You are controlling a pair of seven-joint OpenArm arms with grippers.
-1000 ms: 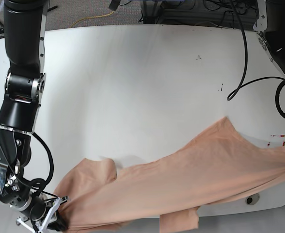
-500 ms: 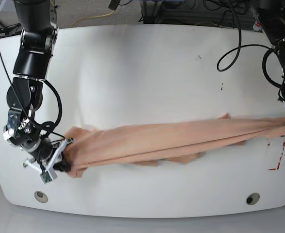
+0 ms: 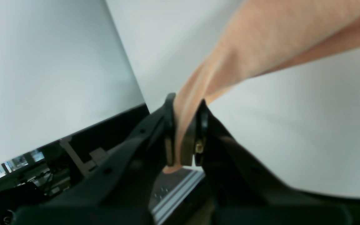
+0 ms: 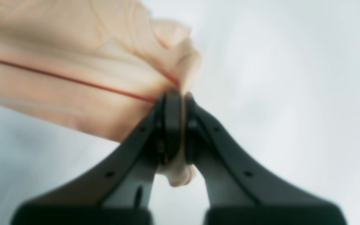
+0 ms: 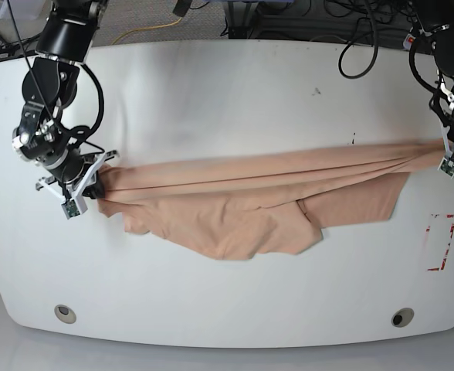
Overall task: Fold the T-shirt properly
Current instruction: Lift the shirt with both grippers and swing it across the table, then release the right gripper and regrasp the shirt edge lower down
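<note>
The peach T-shirt stretches as a taut band across the middle of the white table, its lower part sagging in loose folds. At the base view's right end, my left gripper is shut on the cloth; the left wrist view shows the T-shirt pinched between the black fingers of that gripper. My right gripper holds the other end at the base view's left. In the right wrist view the gripper clamps bunched T-shirt with a red seam line.
Red tape marks lie on the table at the right. Two round holes sit near the front edge. Cables hang behind the table's far edge, beside the left arm's base.
Both grippers have carried the shirt farther from the front edge toward the table's middle. The cloth has spread, with more of it draping below the taut band.
</note>
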